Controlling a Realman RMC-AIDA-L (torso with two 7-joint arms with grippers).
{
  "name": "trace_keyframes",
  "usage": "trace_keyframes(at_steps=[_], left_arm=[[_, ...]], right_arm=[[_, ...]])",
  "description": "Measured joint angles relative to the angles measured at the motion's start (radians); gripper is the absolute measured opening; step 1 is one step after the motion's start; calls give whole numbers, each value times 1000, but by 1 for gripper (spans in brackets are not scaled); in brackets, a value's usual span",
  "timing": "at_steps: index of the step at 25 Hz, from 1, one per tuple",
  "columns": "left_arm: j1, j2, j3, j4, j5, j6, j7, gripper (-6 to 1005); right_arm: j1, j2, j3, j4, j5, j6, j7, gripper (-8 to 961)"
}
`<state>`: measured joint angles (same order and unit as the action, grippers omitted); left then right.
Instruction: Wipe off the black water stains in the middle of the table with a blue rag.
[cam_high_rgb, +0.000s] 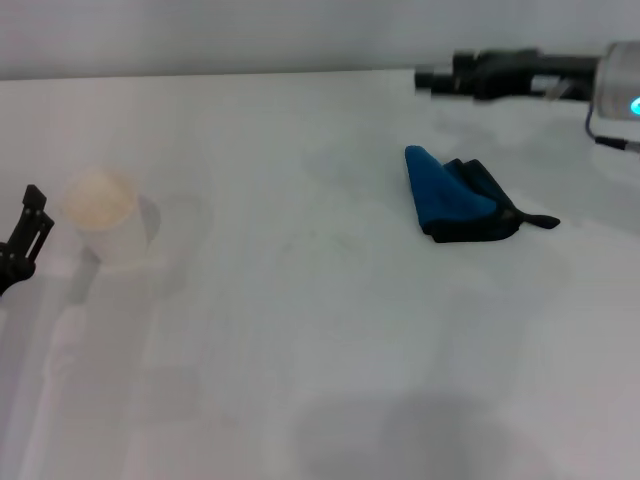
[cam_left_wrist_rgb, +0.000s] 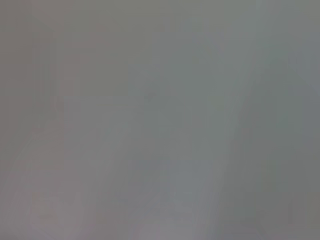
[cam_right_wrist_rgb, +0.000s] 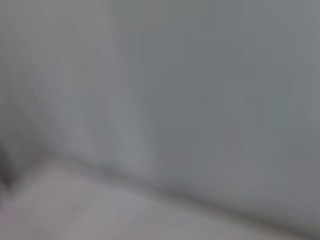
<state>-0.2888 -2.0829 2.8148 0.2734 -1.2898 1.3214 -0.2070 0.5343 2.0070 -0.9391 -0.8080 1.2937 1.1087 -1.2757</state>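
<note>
Currently, the blue rag is seen lying ungripped on the table, right of centre. The right gripper is held beyond it; finger state cannot be told. No stain is visible, so wiping could be misplaced.

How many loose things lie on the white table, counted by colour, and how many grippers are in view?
Blue: 1, the folded blue rag with dark underlayers
White: 1, the white paper cup
Black grippers: 2, left gripper, right gripper
Total: 4
No dark stain shows.
</note>
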Motion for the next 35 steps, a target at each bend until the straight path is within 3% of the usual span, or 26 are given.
trace_keyframes(at_steps=[5,8,13,18,21,25,35], left_arm=[[-1,-4,0,2,0,-6,0,874],[-1,-4,0,3,-3,-7,0,873],[-1,-6,0,5,-41,-26,-50,872],[-7,-2,0,-6,-59,-103,-161,873],[-11,-1,0,-7,-65,-118,-162,873],[-7,-1,0,-22,-110,-119,-160,874],[4,0,0,-31,-120,-120,-163,875]], right_arm=[[-44,0,145,180,388,72,-171,738],[-61,-2,240,306,533,87,-261,876],[-93,6,400,486,677,98,-589,876],[-90,8,420,663,814,49,-1161,876],[-83,9,421,704,839,-28,-1377,876],[-72,14,422,710,844,-103,-1417,876],[-74,13,423,716,848,-113,-1372,876]])
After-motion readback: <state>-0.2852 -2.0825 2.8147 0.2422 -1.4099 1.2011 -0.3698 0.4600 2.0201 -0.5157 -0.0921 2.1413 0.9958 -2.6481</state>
